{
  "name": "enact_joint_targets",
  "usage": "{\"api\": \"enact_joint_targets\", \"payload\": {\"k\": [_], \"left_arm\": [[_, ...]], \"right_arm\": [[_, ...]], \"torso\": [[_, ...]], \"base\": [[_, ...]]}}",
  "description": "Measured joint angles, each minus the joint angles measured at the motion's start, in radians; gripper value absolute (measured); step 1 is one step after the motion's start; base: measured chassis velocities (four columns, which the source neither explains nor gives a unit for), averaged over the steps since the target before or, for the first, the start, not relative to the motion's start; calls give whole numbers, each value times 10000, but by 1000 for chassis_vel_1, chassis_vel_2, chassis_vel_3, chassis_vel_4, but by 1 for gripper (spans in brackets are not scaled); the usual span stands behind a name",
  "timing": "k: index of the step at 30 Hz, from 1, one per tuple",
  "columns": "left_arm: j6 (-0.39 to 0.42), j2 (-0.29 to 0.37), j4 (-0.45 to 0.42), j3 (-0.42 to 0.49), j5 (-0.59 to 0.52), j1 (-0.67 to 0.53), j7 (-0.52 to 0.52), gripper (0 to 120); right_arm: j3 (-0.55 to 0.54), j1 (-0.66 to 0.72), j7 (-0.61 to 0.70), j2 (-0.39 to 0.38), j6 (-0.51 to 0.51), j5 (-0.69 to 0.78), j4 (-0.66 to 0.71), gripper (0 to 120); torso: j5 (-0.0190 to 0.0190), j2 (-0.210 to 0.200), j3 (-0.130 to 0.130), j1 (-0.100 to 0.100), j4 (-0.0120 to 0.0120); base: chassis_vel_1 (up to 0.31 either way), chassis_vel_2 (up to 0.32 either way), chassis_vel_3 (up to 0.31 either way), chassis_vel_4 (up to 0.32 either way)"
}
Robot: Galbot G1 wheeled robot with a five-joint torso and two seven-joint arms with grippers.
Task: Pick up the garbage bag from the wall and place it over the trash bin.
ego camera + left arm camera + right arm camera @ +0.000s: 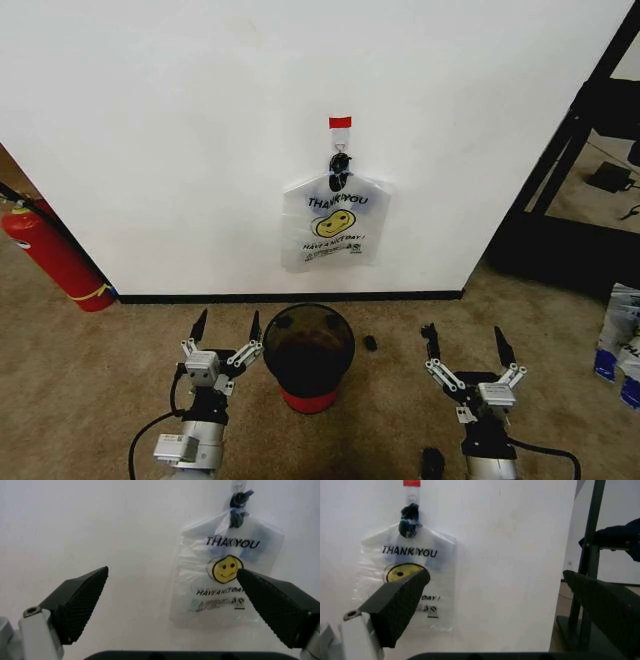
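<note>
White wall [200, 150] ahead, black baseboard along its foot. The garbage bag [335, 225] hangs flat against it from a clear hook [340, 163], under a red tape strip [340, 122]. Trash bin [308, 355] stands on carpet below the bag, between my arms. My left gripper [227, 328] sits just beside the bin, fingers spread, empty. My right gripper [467, 345] sits farther off, also spread, empty.

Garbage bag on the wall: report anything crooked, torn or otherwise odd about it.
Nothing stands out. The garbage bag hangs flat against the wall from its hook under the red tape strip, print upright, no tear visible. The trash bin stands upright below it, between the open left gripper and right gripper.
</note>
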Motion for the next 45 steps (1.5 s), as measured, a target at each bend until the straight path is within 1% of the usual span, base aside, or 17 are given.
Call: {"api": "enact_joint_targets", "payload": {"k": [12, 26, 29, 31, 34, 36, 37, 40, 41, 43, 44, 45], "left_arm": [[13, -140, -117, 151, 267, 198, 11, 100], [-15, -140, -105, 125, 253, 202, 6, 100], [-16, -141, -105, 123, 252, 204, 5, 100], [-17, -140, -95, 123, 251, 207, 3, 100], [-19, -107, -68, 123, 294, 218, 2, 100], [-21, -94, -69, 109, 371, 255, -1, 100], [-21, -94, -69, 109, 371, 255, -1, 100], [-31, -100, -149, 39, 503, 360, -8, 100], [-32, -107, -168, 23, 538, 375, -9, 100], [-31, -106, -185, -3, 684, 390, -9, 100], [-32, -99, -185, -7, 767, 412, -2, 100], [-32, -99, -185, -7, 767, 412, -2, 100]], "right_arm": [[-3, 37, -1, -142, -10, 45, 79, 100], [-10, 154, -2, -141, -42, 36, -111, 100], [-15, 159, -3, -197, -69, 141, -116, 100], [-68, 190, -55, -354, -265, 458, -67, 100], [-277, 507, -391, -928, -1057, 1926, 138, 100], [-423, 907, -889, -1475, -1949, 3722, 300, 100], [-423, 907, -889, -1475, -1949, 3722, 300, 100], [-482, 1716, -1710, -2294, -3195, 6323, 359, 100], [-477, 1990, -2029, -2537, -3512, 7032, 300, 100], [-468, 2797, -2686, -3149, -4270, 8635, -23, 100], [-502, 3225, -2861, -3402, -4474, 9238, -238, 100], [-502, 3225, -2861, -3402, -4474, 9238, -238, 100]], "torso": [[0, 0, 0, 0, 0], [0, 0, 0, 0, 0], [0, 0, 0, 0, 0], [1, 0, 0, 0, -1], [0, 0, 0, 0, -1], [0, 0, 0, 0, 0], [0, 0, 0, 0, 0], [2, 0, 0, 0, 0], [1, 0, 0, 0, 3], [2, 0, 1, 0, -1], [2, 0, 1, 0, 0], [2, 0, 1, 0, 0]], "base": [[0, 0, 0, 0], [0, 0, 0, 0], [0, 0, 0, 0], [0, 0, 0, 0], [0, 0, 0, 0], [0, 0, 0, 0], [0, 0, 0, 0], [0, 0, 0, 0], [0, 0, 0, 0], [0, 0, 0, 0], [0, 0, 0, 0], [0, 0, 0, 0]]}}
